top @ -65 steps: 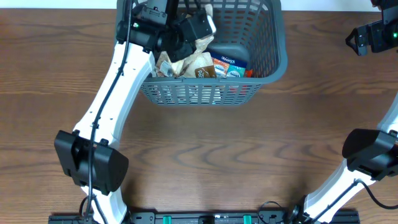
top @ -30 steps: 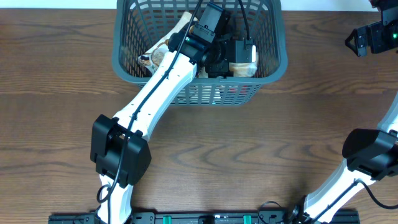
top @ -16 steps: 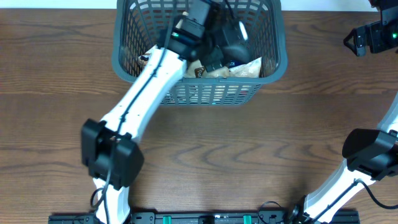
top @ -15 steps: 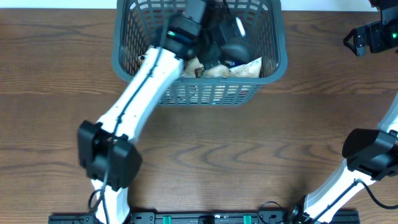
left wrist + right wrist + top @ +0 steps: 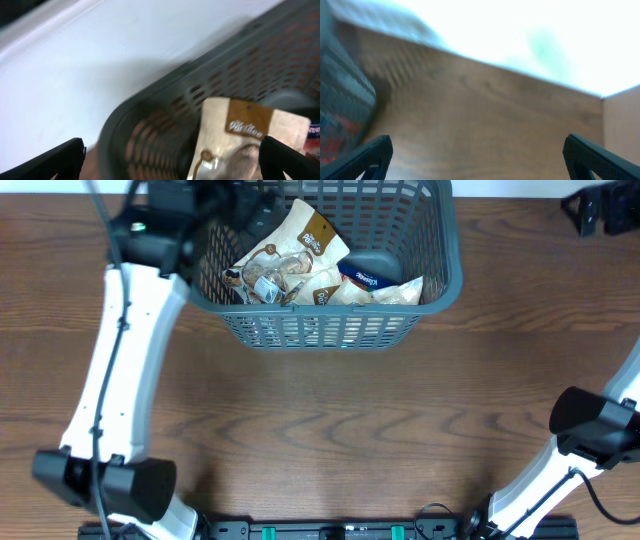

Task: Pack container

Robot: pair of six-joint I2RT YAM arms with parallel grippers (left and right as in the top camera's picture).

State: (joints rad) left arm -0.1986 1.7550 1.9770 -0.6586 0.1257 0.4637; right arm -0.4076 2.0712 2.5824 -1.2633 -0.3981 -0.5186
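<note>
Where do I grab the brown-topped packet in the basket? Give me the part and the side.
Take the packet by its brown top edge, coming from above. It lies uppermost in the basket, over the other packets, with that edge toward the back wall and uncovered, so the jaws can likely close across it.

overhead looks straight down on the table (image 5: 320,430); left wrist, close in, shares the container (image 5: 145,117).
</note>
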